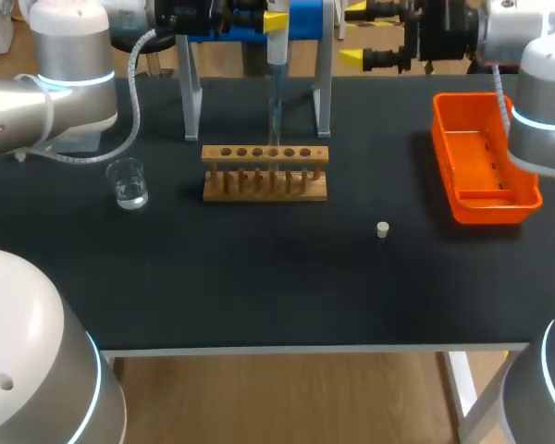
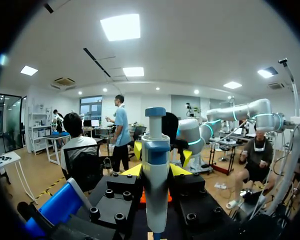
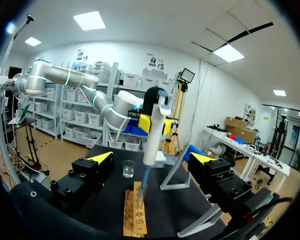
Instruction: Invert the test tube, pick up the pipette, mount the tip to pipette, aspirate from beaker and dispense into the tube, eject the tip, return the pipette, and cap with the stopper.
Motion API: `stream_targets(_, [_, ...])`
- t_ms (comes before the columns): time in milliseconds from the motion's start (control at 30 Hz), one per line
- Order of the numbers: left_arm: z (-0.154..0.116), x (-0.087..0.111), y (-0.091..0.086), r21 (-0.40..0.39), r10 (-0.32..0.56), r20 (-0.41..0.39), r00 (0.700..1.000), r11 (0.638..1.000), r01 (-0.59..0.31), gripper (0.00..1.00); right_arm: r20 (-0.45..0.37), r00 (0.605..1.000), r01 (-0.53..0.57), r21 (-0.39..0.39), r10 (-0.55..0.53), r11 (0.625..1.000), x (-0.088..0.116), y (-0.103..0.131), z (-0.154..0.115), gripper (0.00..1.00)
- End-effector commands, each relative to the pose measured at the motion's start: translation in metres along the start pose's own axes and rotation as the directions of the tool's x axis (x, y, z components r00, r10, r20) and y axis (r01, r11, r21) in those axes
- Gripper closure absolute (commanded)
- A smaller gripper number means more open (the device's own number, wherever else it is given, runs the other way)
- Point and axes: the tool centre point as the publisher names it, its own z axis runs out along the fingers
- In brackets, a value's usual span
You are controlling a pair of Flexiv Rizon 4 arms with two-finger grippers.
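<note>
My left gripper (image 1: 276, 20) is shut on the white and blue pipette (image 1: 277, 46) and holds it upright over the wooden rack (image 1: 265, 173). In the left wrist view the pipette (image 2: 156, 185) stands between the yellow fingertips (image 2: 132, 171). Its long tip (image 3: 141, 182) points down into a clear test tube (image 3: 139, 202) standing in the rack (image 3: 134, 217). My right gripper (image 1: 353, 34) hangs open and empty at the back right, facing the pipette (image 3: 155, 135). The water beaker (image 1: 128, 183) stands left of the rack. A small white stopper (image 1: 382, 229) lies on the mat.
An orange tray (image 1: 481, 166) sits at the right edge of the table. The pipette stand (image 1: 192, 97), with grey legs and a blue top, stands behind the rack. The beaker (image 3: 128, 169) shows beyond the rack in the right wrist view.
</note>
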Motion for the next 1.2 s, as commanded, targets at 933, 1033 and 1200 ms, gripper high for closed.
stream_targets(933, [0.000, -0.002, 0.000, 0.001, 0.001, -0.003, 1.000, 1.000, -0.001, 1.00, -0.123, 0.982, -0.159, -0.128, 0.144, 0.979, -0.017, 0.099, 0.038, 1.00])
stream_targets(1033, [0.000, -0.002, 0.000, 0.001, 0.001, -0.003, 1.000, 1.000, -0.001, 1.00, -0.126, 0.981, -0.163, -0.128, 0.147, 0.978, -0.019, 0.106, 0.043, 1.00])
stream_targets(1200, [0.000, -0.002, 0.000, 0.001, 0.001, -0.003, 1.000, 1.000, -0.001, 1.00, -0.133, 0.981, -0.160, -0.126, 0.143, 0.979, -0.021, 0.115, 0.052, 1.00])
